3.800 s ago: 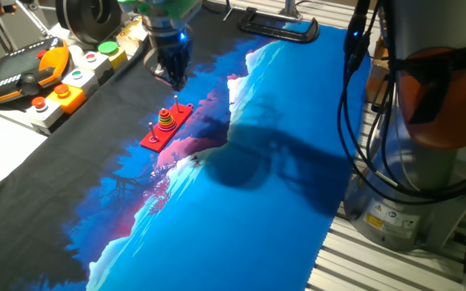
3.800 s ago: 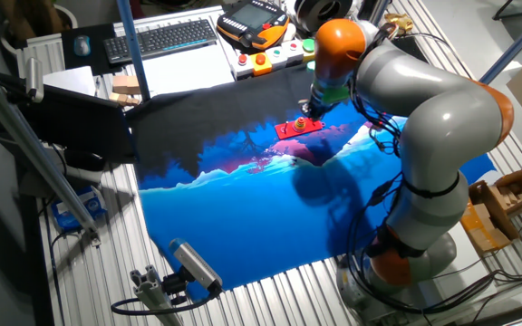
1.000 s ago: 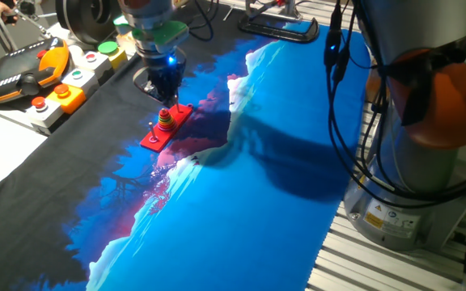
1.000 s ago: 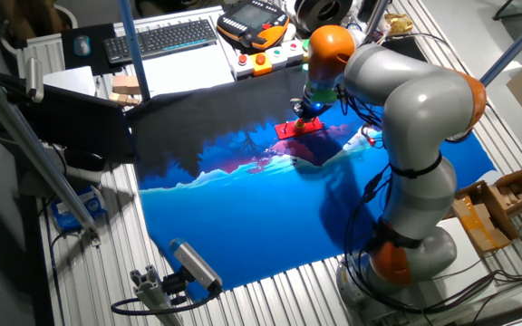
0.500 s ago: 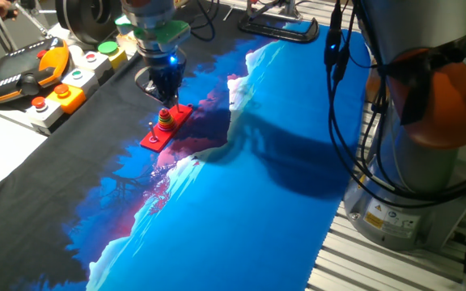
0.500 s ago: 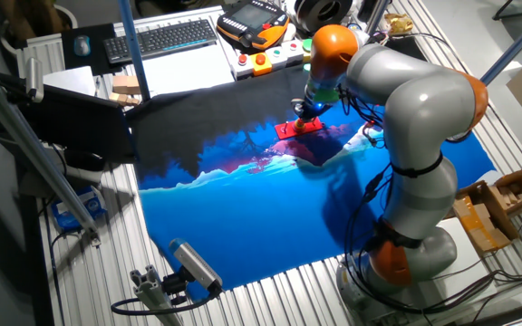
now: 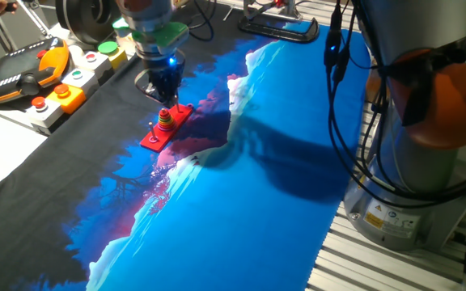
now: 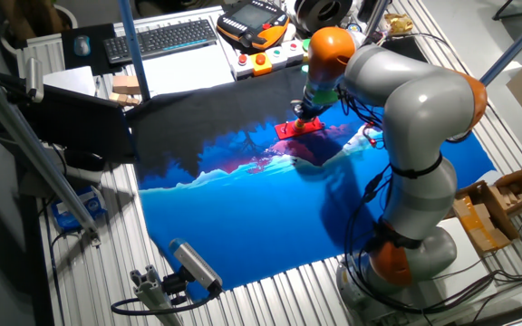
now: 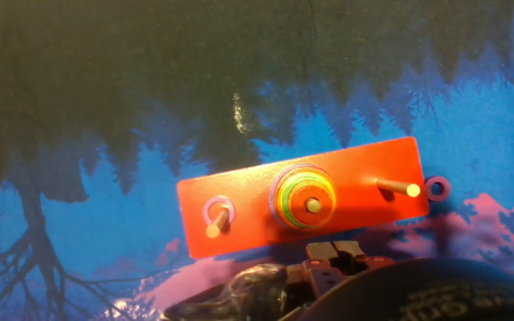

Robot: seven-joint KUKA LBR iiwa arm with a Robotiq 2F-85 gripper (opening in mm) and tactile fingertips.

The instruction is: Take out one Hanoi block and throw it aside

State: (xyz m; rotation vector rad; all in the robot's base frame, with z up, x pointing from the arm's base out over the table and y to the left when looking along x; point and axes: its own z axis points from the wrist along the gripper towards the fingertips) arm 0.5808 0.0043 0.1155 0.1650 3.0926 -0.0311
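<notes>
The flat red pegged base (image 9: 248, 201) lies on the cloth, also seen in one fixed view (image 7: 152, 138) and the other (image 8: 287, 130). Its middle peg carries the ring stack (image 9: 302, 198): purple, green, yellow, orange, with the tiny red Hanoi block (image 9: 313, 211) on top around the peg. The stack also shows in one fixed view (image 7: 165, 121). My gripper (image 7: 167, 100) hangs straight over the stack, its tips just above it; it also shows in the other fixed view (image 8: 303, 114). Only dark gripper parts (image 9: 333, 259) show in the hand view, so its opening is unclear.
A small pale ring (image 9: 219, 212) sits on the left peg. The right peg (image 9: 398, 187) is bare. A small reddish ring (image 9: 435, 187) lies on the cloth off the base's right end. A control box with buttons (image 7: 63, 85) and a teach pendant (image 7: 23, 73) stand at the left.
Since 3.8 s ago the gripper has come down and forward from behind the base to directly over the stack. Over the last second it has barely moved.
</notes>
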